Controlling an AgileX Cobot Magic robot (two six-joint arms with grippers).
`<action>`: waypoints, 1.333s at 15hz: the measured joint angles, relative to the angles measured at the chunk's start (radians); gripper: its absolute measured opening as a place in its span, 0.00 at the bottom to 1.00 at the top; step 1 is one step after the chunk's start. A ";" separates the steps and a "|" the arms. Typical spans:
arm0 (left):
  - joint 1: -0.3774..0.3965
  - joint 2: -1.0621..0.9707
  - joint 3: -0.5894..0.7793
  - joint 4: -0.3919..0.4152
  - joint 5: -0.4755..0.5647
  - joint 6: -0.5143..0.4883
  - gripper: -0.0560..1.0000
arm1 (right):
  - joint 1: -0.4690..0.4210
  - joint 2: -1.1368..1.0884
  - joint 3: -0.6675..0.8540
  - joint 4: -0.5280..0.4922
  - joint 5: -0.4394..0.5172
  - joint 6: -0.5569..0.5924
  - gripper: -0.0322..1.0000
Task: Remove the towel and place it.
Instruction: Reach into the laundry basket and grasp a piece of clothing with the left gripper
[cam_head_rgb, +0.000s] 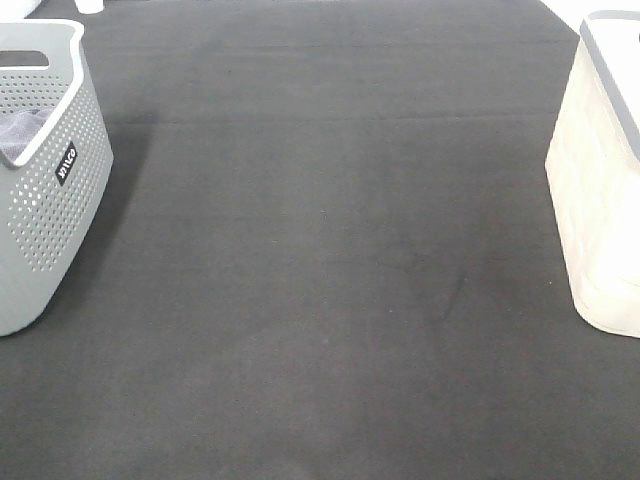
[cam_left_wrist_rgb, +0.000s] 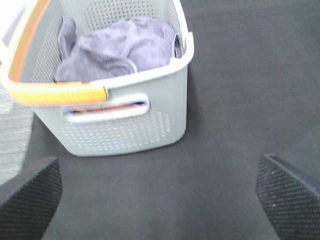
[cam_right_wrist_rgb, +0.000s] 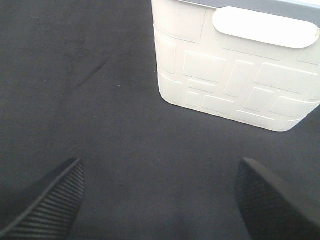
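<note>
At the left edge of the counter (cam_head_rgb: 320, 260) stands a grey perforated basket (cam_head_rgb: 50, 200); the towel (cam_left_wrist_rgb: 117, 47) lies crumpled inside it, below the rim, with only one fold showing from the high camera; an orange bar (cam_left_wrist_rgb: 57, 92) runs along the basket's near rim in the left wrist view, and what it is fixed to cannot be told. The left fingers (cam_left_wrist_rgb: 30, 197) hang short of the basket, over bare counter, spread wide and holding nothing; neither arm appears in the high view. Toward the middle, the counter shows only a faint crease mark (cam_head_rgb: 452, 285). The right fingers (cam_right_wrist_rgb: 47, 200) are likewise spread wide and empty, above bare counter just short of a white bin (cam_right_wrist_rgb: 235, 75) at the right edge; its inside is not shown.

Assessment: removal has not begun; the towel is untouched. Hazards from here, as judged:
- The left fingers could strike the rim or the orange bar on the way in, though their spread is much narrower than the opening.
- A pinch on a single fold would likely leave the rest of the cloth dragging over the rim.
- The basket looks light, so a snagged hem could tip it or lift it with the towel.
- A limp cloth may slip from a shallow grip before it is set down.
- Where it is to be placed cannot be fixed from these views.
</note>
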 joint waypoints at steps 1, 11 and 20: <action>0.000 0.084 -0.069 0.000 0.000 0.038 0.99 | 0.000 0.000 0.000 0.000 0.000 0.000 0.76; 0.000 1.047 -0.763 0.187 0.022 0.661 0.97 | 0.000 0.000 0.000 0.000 0.000 0.000 0.76; 0.026 1.586 -0.816 0.497 -0.073 0.851 0.97 | 0.000 0.000 0.000 0.000 0.000 0.000 0.76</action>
